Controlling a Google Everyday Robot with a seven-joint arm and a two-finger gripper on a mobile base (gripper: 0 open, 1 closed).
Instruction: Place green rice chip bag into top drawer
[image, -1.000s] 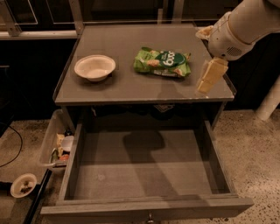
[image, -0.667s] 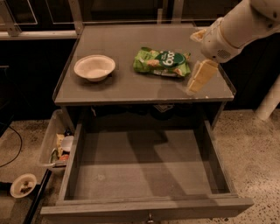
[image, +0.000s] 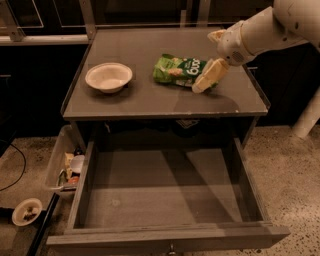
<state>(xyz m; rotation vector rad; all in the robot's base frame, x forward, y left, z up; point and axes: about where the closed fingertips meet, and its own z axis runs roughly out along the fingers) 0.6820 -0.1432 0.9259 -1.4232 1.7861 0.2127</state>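
Note:
The green rice chip bag (image: 181, 70) lies flat on the grey cabinet top (image: 150, 100), right of centre. My gripper (image: 204, 82) hangs from the white arm that comes in from the upper right, and its tip is at the bag's right end, just over it. The top drawer (image: 165, 192) is pulled out wide below the cabinet top, and its flat grey bottom is bare. Its front edge (image: 170, 235) is nearest to the camera.
A white bowl (image: 108, 76) stands on the left part of the cabinet top. A clear plastic bin of clutter (image: 65, 167) sits on the floor left of the drawer. A small dish (image: 26, 211) lies on the floor at the lower left.
My gripper has moved left and a little down, from beside the cabinet top's right edge to the right end of the bag. The bag, bowl and drawer have not moved.

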